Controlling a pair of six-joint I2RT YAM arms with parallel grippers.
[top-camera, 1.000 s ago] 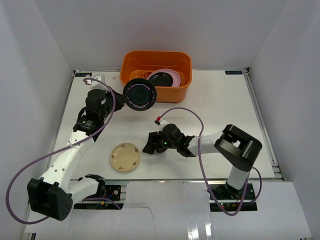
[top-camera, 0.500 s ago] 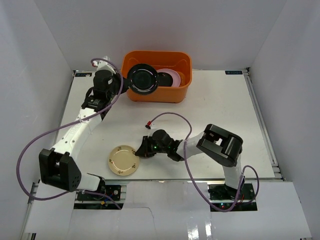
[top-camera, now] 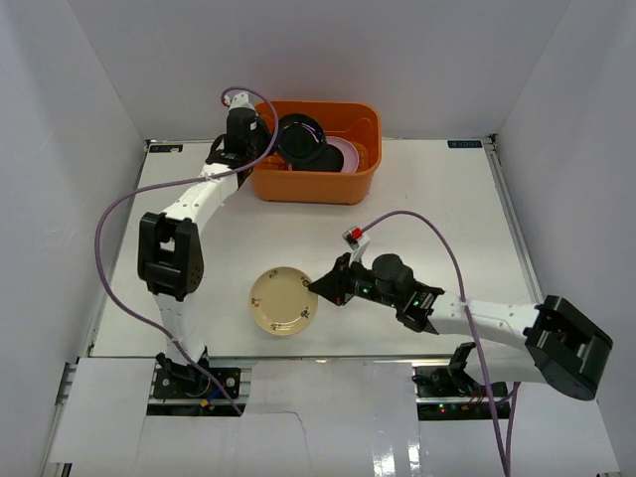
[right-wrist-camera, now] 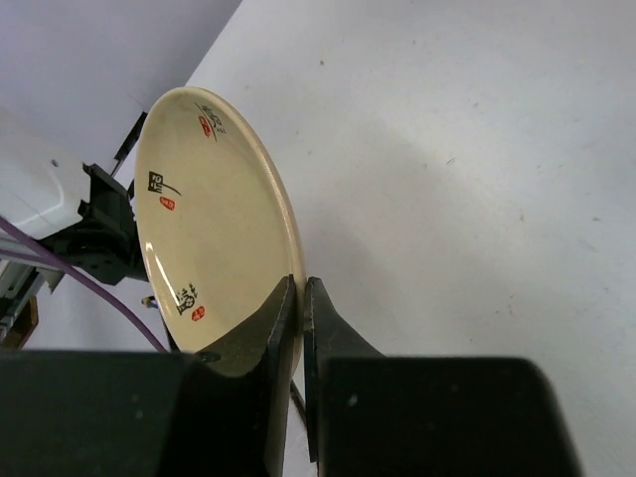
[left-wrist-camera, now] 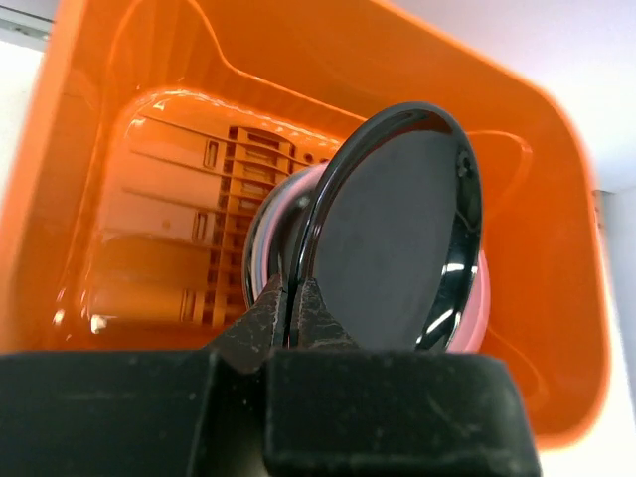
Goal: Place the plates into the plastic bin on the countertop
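Orange bin sits at the far edge of the white tabletop. The left arm reaches to it, and the left tool is pinched narrow on the rim of a glossy black plate, holding it on edge above the bin's left half.

In the left wrist view the left tool grips the bottom of the black plate, which stands almost upright and blocks most of the bin's floor. Behind it a pink plate shows only as a thin curved rim. A darker edge lies against that rim on the left; what it belongs to is hard to make out. The slotted floor of the bin is visible on the left only.

Near the front of the tabletop, the right tool is closed on the right edge of a cream plate. In the right wrist view the right tool clamps the cream plate, which is tilted and carries small dark and red marks. Its lower edge is cut off by the tool's body, so whether it touches the tabletop cannot be told.
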